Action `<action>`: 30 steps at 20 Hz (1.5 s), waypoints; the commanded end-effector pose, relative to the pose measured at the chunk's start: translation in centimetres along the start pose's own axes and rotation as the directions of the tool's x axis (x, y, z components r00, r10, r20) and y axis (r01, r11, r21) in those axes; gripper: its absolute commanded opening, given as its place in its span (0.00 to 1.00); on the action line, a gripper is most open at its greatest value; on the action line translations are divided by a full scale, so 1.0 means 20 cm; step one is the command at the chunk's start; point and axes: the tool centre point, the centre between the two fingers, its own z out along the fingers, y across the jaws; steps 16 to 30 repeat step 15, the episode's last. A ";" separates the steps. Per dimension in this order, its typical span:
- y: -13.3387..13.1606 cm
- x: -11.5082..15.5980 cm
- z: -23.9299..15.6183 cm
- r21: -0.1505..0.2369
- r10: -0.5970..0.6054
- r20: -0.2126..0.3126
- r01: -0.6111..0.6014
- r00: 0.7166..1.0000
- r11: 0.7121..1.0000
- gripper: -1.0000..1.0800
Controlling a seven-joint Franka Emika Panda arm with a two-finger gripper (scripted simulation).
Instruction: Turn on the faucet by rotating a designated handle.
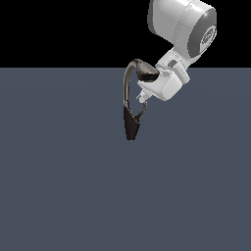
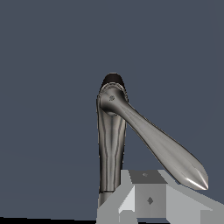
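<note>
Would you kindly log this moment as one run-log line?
gripper: beside handle, jaw state unclear | faucet: upright on floor | contact: cannot tell

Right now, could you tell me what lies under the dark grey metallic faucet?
Under the dark grey metallic faucet only the flat blue-grey floor shows. The white gripper covers part of its thin curved handle.

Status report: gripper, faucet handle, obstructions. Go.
Gripper low beside the faucet, at the handle; contact and jaw state unclear. Faucet upright on the grey floor. Nothing else near it.
</note>
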 end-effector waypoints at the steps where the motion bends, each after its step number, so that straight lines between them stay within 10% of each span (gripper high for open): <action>1: 0.09 0.06 0.01 -0.011 0.021 0.006 -0.021 1.000 1.000 0.00; 14: 0.23 0.33 0.01 -0.013 0.020 0.007 -0.020 1.000 1.000 0.00; 30: 0.23 0.33 0.01 -0.013 0.020 0.007 -0.020 1.000 1.000 0.00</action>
